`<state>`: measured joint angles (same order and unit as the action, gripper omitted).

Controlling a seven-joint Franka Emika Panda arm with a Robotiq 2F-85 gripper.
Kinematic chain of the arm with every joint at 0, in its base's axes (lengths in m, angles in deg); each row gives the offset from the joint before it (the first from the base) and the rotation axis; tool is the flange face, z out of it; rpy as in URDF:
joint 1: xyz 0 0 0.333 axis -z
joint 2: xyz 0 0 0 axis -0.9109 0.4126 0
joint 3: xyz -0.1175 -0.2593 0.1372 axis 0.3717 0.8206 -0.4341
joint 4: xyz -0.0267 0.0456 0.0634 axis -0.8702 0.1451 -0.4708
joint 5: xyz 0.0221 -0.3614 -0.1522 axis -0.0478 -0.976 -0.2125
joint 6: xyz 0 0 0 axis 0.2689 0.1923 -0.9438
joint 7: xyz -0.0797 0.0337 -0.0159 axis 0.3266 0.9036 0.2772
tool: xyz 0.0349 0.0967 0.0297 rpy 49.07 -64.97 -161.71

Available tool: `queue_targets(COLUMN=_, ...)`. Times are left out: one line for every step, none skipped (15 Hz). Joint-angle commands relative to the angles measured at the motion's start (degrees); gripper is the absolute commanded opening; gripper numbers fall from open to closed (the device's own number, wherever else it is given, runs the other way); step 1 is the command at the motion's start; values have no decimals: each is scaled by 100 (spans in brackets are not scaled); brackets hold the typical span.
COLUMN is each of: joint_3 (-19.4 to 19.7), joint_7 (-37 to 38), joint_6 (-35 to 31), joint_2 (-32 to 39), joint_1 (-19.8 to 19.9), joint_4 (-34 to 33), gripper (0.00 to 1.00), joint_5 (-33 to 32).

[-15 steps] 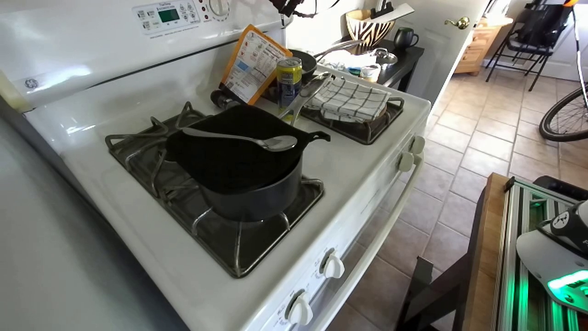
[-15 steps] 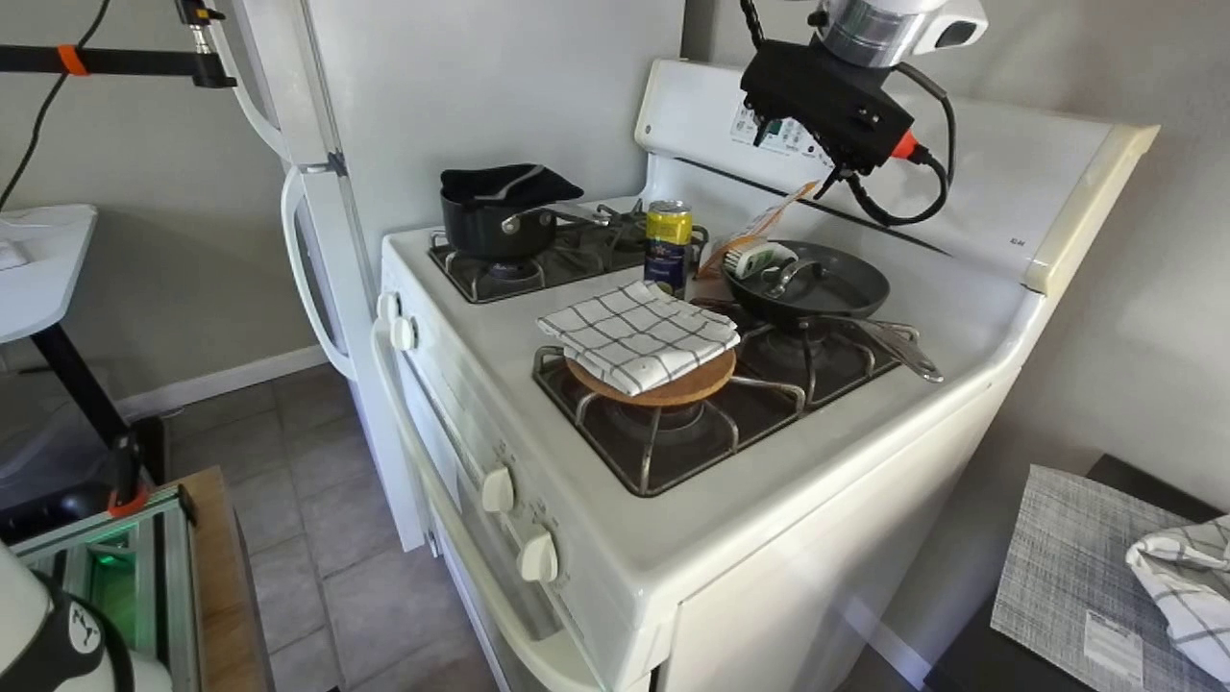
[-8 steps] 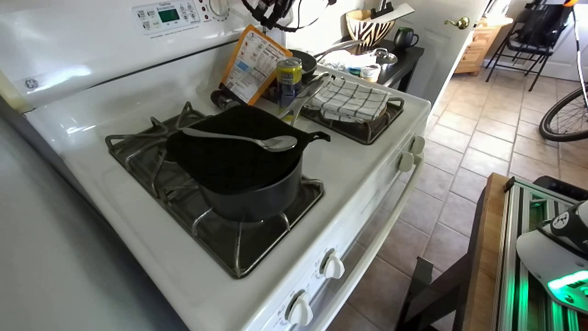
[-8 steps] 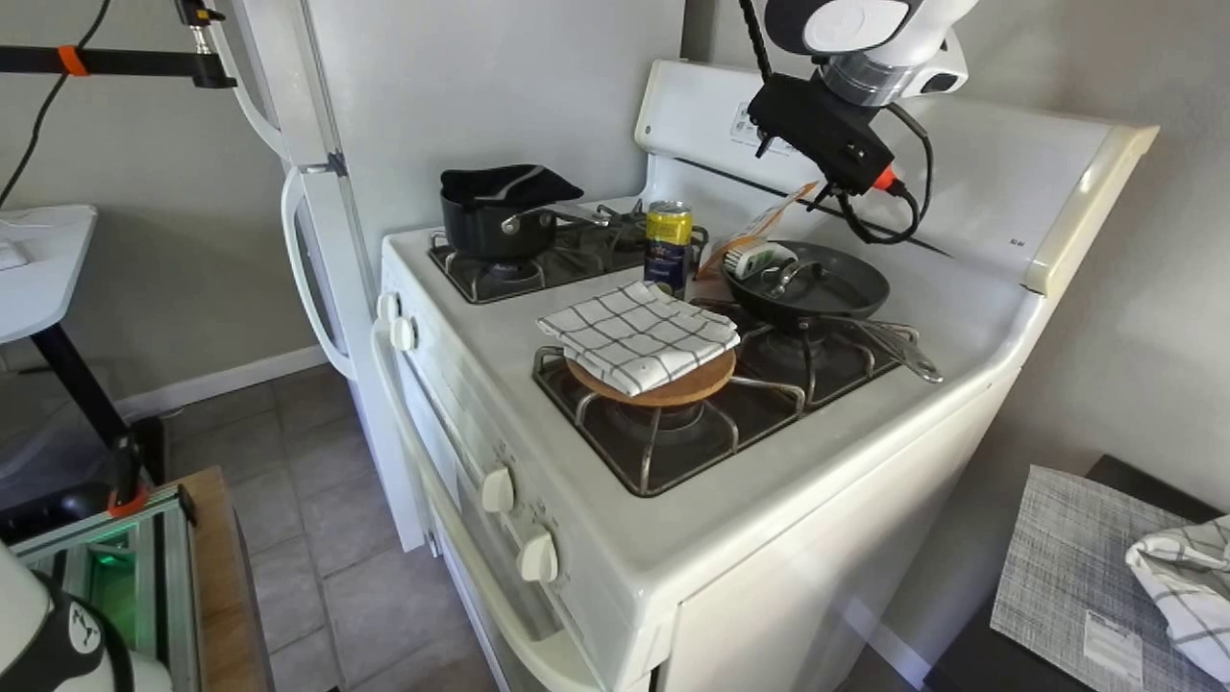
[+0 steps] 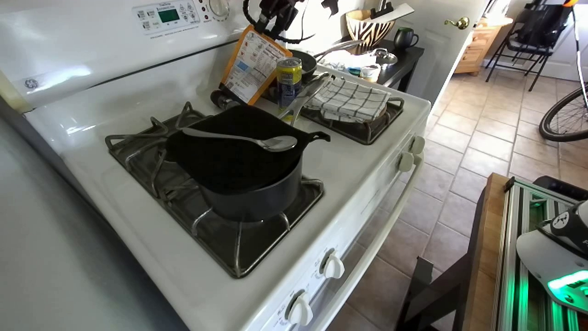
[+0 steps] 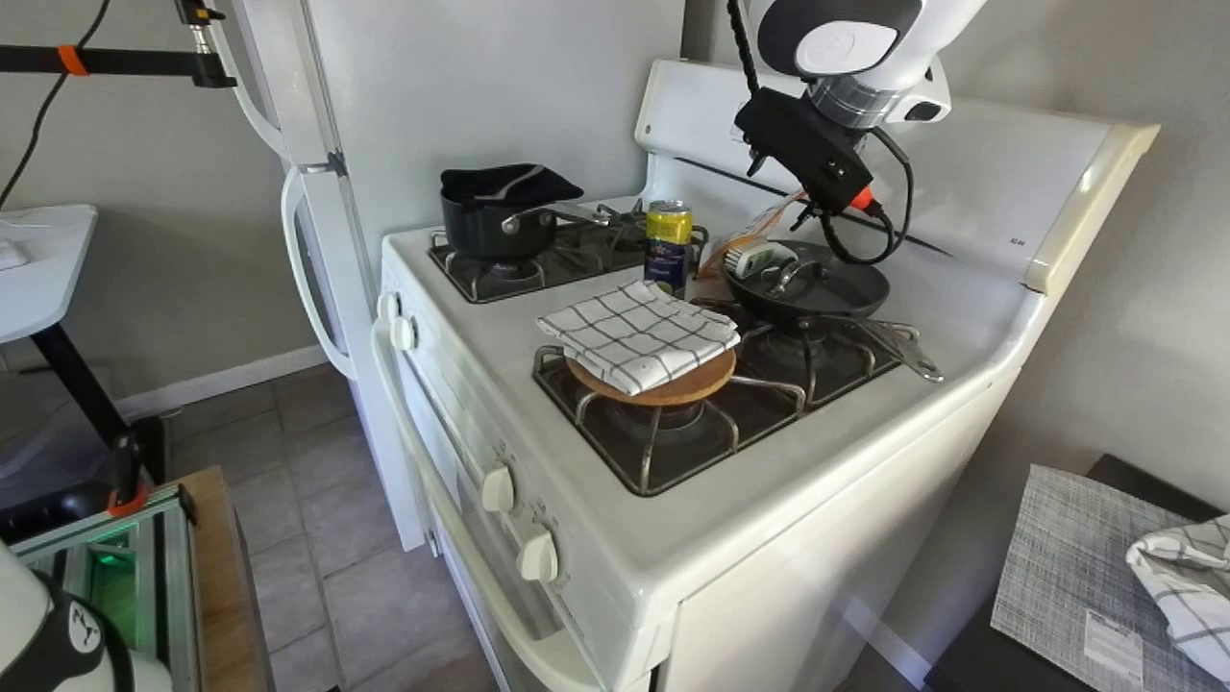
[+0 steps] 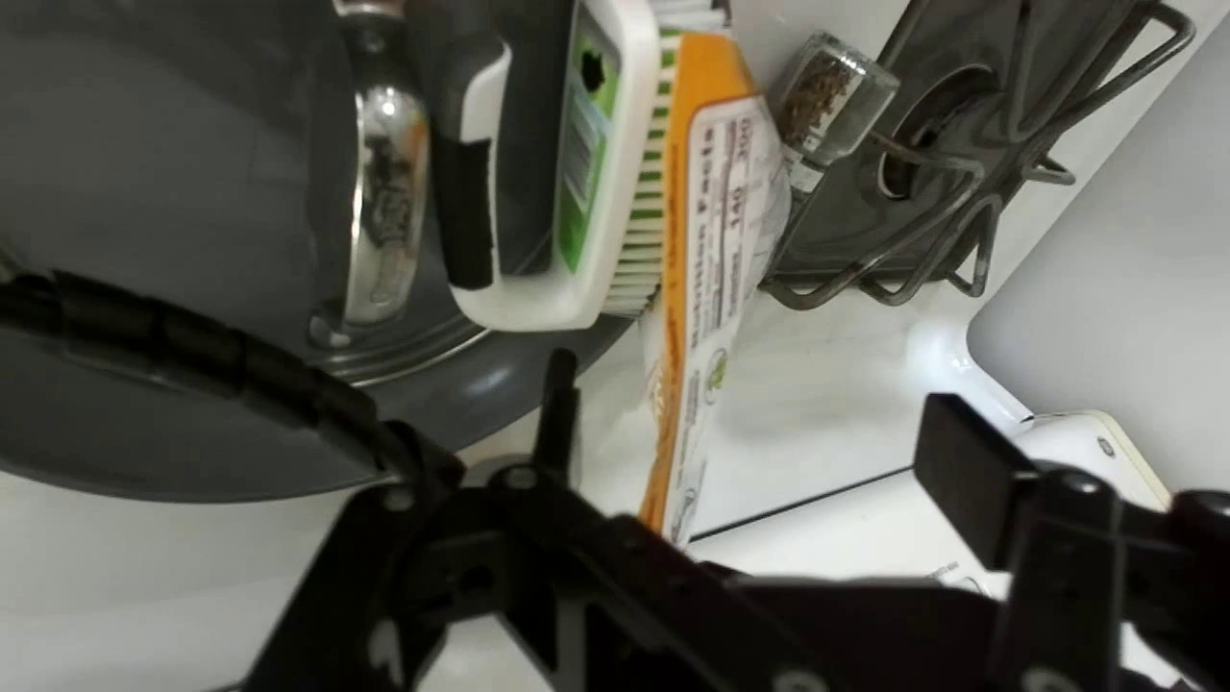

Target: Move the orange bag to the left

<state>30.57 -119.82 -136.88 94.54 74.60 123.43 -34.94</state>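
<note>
The orange bag [image 5: 255, 64] leans upright against the stove's back panel, its white printed panel facing the pot side. In an exterior view it is mostly hidden behind the can, brush and gripper, with an orange edge showing [image 6: 759, 229]. In the wrist view the bag [image 7: 706, 231] is seen at a steep angle. My gripper [image 7: 754, 413] is open, with its two fingers wide apart and the bag's top edge in the gap, closer to the finger at image left. The gripper [image 5: 272, 27] is at the bag's top edge; it also shows in an exterior view [image 6: 803, 213].
A dark pan [image 6: 817, 288] with a lid and a white-green brush [image 7: 601, 173] sits beside the bag. A yellow-blue can [image 6: 667, 245] stands before it. A glass jar [image 7: 834, 96] lies behind. A pot [image 5: 252, 202] carries a spoon [image 5: 275, 144]. A checked cloth [image 6: 642, 332] lies on a trivet.
My gripper has come down to the bag's top edge, moving down and left in an exterior view. The bag and the other stove items have not moved.
</note>
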Motion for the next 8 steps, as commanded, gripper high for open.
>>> queue_targets(joint_3=-178, joint_7=161, joint_6=127, joint_2=-16, joint_1=123, joint_4=58, gripper=58, joint_5=-54)
queue_targets(joint_3=-190, joint_7=172, joint_6=132, joint_2=-16, joint_1=123, joint_4=47, gripper=51, joint_5=-62)
queue_targets(joint_3=-200, joint_7=182, joint_6=141, joint_2=-26, joint_1=123, joint_4=38, gripper=42, joint_5=-73)
queue_targets(joint_3=-209, joint_7=192, joint_6=155, joint_2=-38, joint_1=131, joint_4=32, gripper=35, joint_5=-75)
queue_targets(joint_3=-221, joint_7=184, joint_6=167, joint_2=-59, joint_1=146, joint_4=21, gripper=26, joint_5=-58)
queue_targets(joint_3=-224, joint_7=182, joint_6=181, joint_2=-74, joint_1=153, joint_4=11, gripper=19, joint_5=-64)
queue_targets(joint_3=-221, joint_7=183, joint_6=201, joint_2=-91, joint_1=154, joint_4=-4, gripper=12, joint_5=-89)
queue_targets(joint_3=-221, joint_7=183, joint_6=209, joint_2=-101, joint_1=155, joint_4=-20, gripper=4, joint_5=-96)
